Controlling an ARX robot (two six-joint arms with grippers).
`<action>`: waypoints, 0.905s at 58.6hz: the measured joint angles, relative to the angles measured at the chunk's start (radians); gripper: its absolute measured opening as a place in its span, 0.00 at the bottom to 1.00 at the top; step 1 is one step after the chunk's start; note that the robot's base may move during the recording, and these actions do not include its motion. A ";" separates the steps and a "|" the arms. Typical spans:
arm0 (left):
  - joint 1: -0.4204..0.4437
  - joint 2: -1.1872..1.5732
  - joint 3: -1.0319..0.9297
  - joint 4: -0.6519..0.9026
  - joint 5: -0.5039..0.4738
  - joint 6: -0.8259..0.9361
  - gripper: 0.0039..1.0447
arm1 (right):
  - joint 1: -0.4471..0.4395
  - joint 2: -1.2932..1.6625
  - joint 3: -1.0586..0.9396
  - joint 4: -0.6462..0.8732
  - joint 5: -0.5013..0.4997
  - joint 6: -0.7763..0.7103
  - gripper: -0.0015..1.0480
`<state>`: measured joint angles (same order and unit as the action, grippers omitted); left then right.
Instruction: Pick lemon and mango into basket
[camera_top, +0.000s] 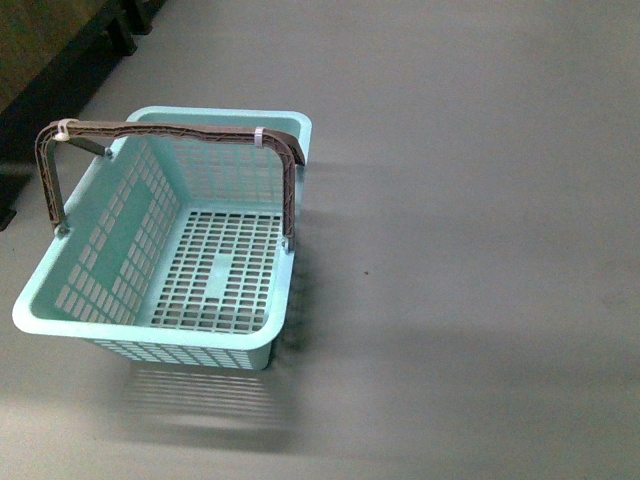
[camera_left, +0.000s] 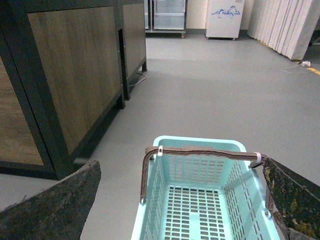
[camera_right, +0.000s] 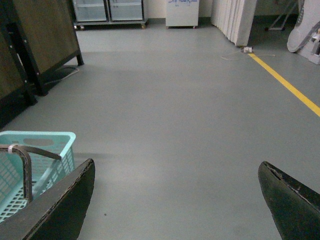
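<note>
**Edges crop basket, fingers and cabinet**

In the left wrist view the basket (camera_left: 195, 140) loses its near end to the frame edge, and the right wrist view shows only one corner of it. The fingers (camera_left: 55, 210) of the left gripper (camera_left: 180, 162) and of the right gripper (camera_right: 176, 162) run out of frame. The cabinet (camera_top: 40, 40) is cropped and dark in the front view. The print on the far white unit (camera_left: 225, 17) is too small to read.

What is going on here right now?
Nothing is being handled yet. The teal basket stands empty on the grey floor, its brown handle upright. The left end effector is open, facing the basket; the right end effector is open, with the basket off to one side. No lemon or mango is in view.
</note>
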<state>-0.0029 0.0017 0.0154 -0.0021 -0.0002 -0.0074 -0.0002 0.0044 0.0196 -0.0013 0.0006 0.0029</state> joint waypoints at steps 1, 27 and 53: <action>0.000 0.000 0.000 0.000 0.000 0.000 0.94 | 0.000 0.000 0.000 0.000 0.000 0.000 0.92; 0.000 0.000 0.000 0.000 0.000 0.000 0.94 | 0.000 0.000 0.000 0.000 0.000 0.000 0.92; -0.023 0.930 0.326 0.124 -0.053 -0.797 0.94 | 0.000 0.000 0.000 0.000 0.000 0.000 0.92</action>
<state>-0.0254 0.9314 0.3416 0.1215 -0.0536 -0.8040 -0.0002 0.0048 0.0196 -0.0013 0.0006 0.0029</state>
